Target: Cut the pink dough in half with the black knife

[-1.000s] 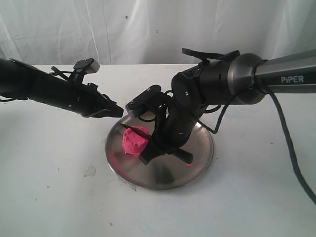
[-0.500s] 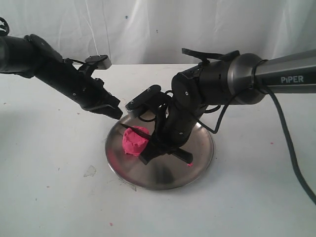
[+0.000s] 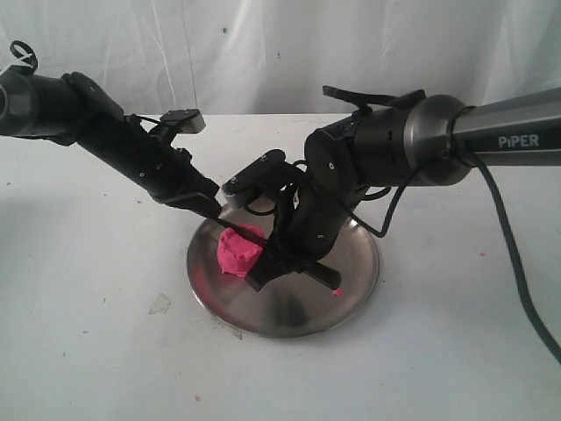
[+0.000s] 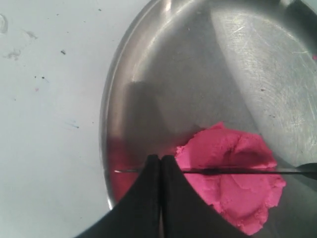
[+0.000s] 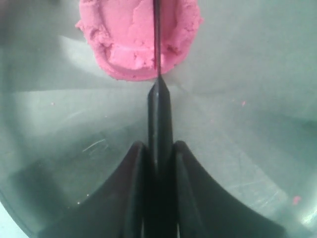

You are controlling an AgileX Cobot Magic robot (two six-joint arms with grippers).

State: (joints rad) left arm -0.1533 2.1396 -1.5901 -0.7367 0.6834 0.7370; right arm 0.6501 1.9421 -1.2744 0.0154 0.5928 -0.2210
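The plate [image 3: 351, 298] is brushed steel, shiny and finely scratched. The pink dough [image 4: 233, 173] looks soft and matt, crumbly and rough at its edges. The black knife [image 5: 159, 124] has a matt, plastic-looking handle and a thin dark blade. The table [image 3: 438, 368] is matt white, lightly smudged.

Right end effector [image 3: 267, 266] blocks the black knife [image 3: 250, 237] handle. Beside the pink dough [image 3: 238, 252], the steel plate [image 3: 289, 311] vanishes beneath the arm. Left wrist view crops that plate's far rim; knife tip hard to resolve.
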